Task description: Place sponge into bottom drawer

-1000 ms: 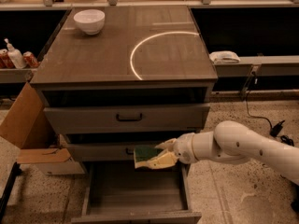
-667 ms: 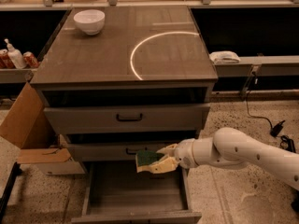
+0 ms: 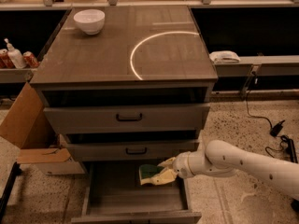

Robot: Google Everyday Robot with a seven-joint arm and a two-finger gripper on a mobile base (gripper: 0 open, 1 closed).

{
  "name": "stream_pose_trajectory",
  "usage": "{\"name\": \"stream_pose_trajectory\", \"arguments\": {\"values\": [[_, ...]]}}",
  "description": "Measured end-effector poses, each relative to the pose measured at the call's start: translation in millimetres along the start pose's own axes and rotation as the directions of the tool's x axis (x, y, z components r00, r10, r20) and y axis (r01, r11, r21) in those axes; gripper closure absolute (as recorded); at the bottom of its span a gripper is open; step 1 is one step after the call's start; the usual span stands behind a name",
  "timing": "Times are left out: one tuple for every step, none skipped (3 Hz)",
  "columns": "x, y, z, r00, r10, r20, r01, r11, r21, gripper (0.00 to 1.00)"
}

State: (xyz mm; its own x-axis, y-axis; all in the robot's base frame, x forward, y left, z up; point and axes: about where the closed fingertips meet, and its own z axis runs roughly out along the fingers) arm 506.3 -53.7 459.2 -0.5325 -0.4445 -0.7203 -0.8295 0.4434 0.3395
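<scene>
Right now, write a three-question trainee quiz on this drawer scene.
1. True or false: the claw holds the sponge over the open bottom drawer.
2. Where is the white bowl? A) in the bottom drawer B) on the cabinet top, back left C) on the floor
3. Fill in: the arm reaches in from the picture's ___ side.
Key: 1 true; 2 B; 3 right.

No readable text, even on the hand (image 3: 161, 172) over the bottom drawer (image 3: 133, 199).
</scene>
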Motion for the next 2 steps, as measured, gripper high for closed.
{"name": "stream_pose_trajectory", "arguments": {"values": [[0.0,0.0,0.0,1.000,0.000,0.000,0.000,1.0000,0.000,1.00],[8.8,-5.4,9.6,1.000,-0.003,-0.020,0.003,0.9999,0.013,1.00]]}}
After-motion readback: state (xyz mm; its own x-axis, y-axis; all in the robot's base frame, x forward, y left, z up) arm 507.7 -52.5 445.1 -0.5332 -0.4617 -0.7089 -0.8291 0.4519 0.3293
